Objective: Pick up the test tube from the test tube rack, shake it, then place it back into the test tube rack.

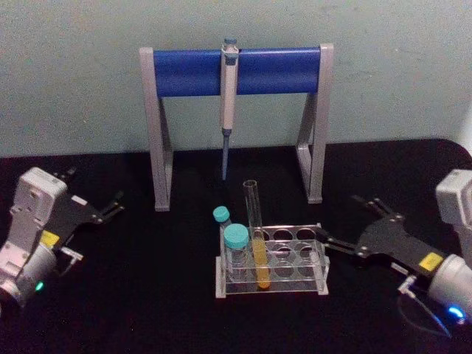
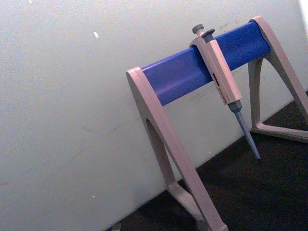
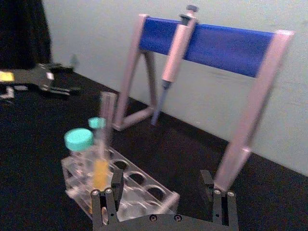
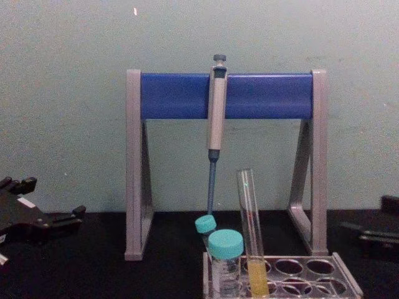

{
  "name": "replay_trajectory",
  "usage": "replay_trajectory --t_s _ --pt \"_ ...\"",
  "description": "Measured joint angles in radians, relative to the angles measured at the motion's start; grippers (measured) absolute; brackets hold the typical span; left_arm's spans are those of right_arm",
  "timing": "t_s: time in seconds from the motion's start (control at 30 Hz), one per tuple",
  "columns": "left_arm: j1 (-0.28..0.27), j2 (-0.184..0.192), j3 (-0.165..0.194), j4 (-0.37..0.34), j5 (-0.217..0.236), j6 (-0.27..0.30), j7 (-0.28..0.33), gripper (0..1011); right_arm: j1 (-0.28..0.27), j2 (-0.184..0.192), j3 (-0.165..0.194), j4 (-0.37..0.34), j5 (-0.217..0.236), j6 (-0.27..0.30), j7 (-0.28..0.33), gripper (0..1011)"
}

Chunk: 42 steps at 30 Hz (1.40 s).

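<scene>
You find the test tube (image 1: 256, 240) standing in the test tube rack (image 1: 304, 274), right of two vials (image 1: 237, 251); the pipette stand (image 1: 284, 70) sits behind.

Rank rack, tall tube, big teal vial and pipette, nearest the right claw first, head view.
1. test tube rack, beside the right gripper.
2. test tube, left of rack's centre.
3. teal-capped vial, rack's left end.
4. pipette, hanging behind.

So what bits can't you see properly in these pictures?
- Chest view: the rack is cut off by the picture's bottom edge.
- Chest view: the back bottle is mostly hidden behind the front bottle.
- Left wrist view: the pipette has markings too small to read.
- Right wrist view: the tube is blurred.
</scene>
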Motion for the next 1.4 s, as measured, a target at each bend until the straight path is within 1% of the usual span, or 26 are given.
replay_trajectory --t_s 0.07,0.27,0.3,0.4,0.43,0.53,0.63,0.73,0.93,1.17,1.4 --pt "0.0 0.0 0.0 0.0 0.0 0.0 0.0 1001 0.019 -0.017 -0.01 0.0 0.014 0.024 0.029 1000" --pt "0.0 0.0 0.0 0.0 0.0 0.0 0.0 1001 0.064 -0.059 -0.032 0.006 0.047 0.072 0.103 1000" --pt "0.0 0.0 0.0 0.0 0.0 0.0 0.0 1001 0.064 -0.059 -0.032 0.006 0.047 0.072 0.103 1000" --pt "0.0 0.0 0.0 0.0 0.0 0.0 0.0 1001 0.093 -0.09 -0.046 0.023 0.058 0.106 0.133 1000" --pt "0.0 0.0 0.0 0.0 0.0 0.0 0.0 1001 0.093 -0.09 -0.046 0.023 0.058 0.106 0.133 1000" --pt "0.0 0.0 0.0 0.0 0.0 0.0 0.0 1001 0.123 -0.124 -0.064 0.051 0.065 0.135 0.147 1000" --pt "0.0 0.0 0.0 0.0 0.0 0.0 0.0 1001 0.142 -0.143 -0.076 0.069 0.068 0.144 0.156 1000" --pt "0.0 0.0 0.0 0.0 0.0 0.0 0.0 1001 0.173 -0.171 -0.094 0.098 0.069 0.154 0.164 1000" --pt "0.0 0.0 0.0 0.0 0.0 0.0 0.0 1001 0.208 -0.203 -0.116 0.139 0.067 0.166 0.165 1000" --pt "0.0 0.0 0.0 0.0 0.0 0.0 0.0 1001 0.23 -0.222 -0.128 0.168 0.059 0.172 0.16 1000" --pt "0.0 0.0 0.0 0.0 0.0 0.0 0.0 1001 0.244 -0.233 -0.135 0.187 0.055 0.177 0.159 1000"
